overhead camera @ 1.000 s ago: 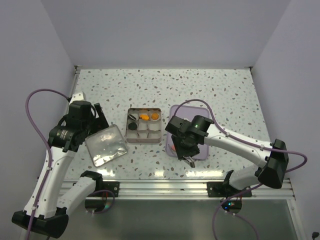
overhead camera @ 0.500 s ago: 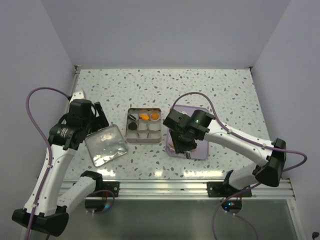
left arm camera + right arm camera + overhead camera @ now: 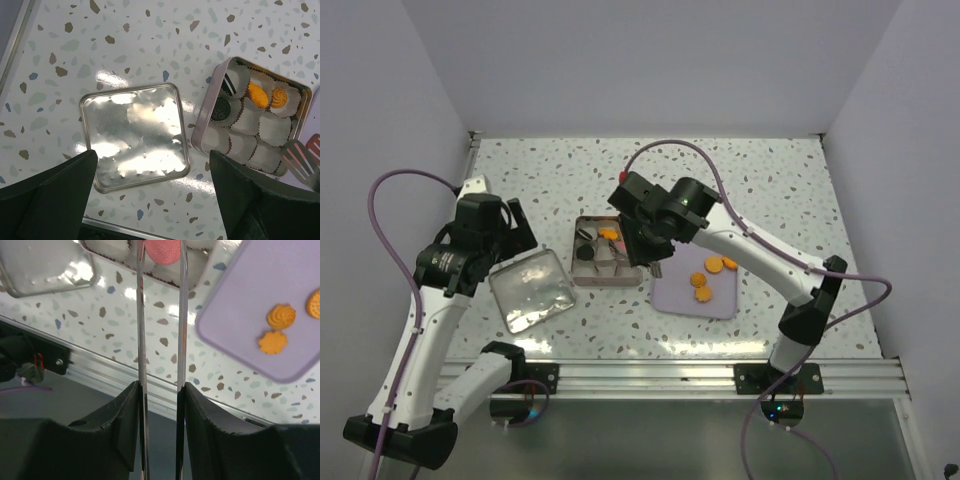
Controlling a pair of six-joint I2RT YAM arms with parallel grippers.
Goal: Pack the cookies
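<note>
Roughly half packed, by my reckoning. In the left wrist view the tin (image 3: 201, 131), right of centre, holds two black cookies (image 3: 220, 108) and two orange cookies (image 3: 258, 93) in its upper cups (image 3: 274, 129); five cups look empty. The right gripper (image 3: 160, 250) is pinched on a pink cookie (image 3: 164, 254) at the top edge of its view, just over the cups; it is not yet set down. At least three loose cookies (image 3: 281, 315), all orange, lie on the tray (image 3: 250, 285), upper right. The left gripper (image 3: 152, 165) gapes wide, holding nothing, above the lid (image 3: 132, 135); lidding probably comes last.
</note>
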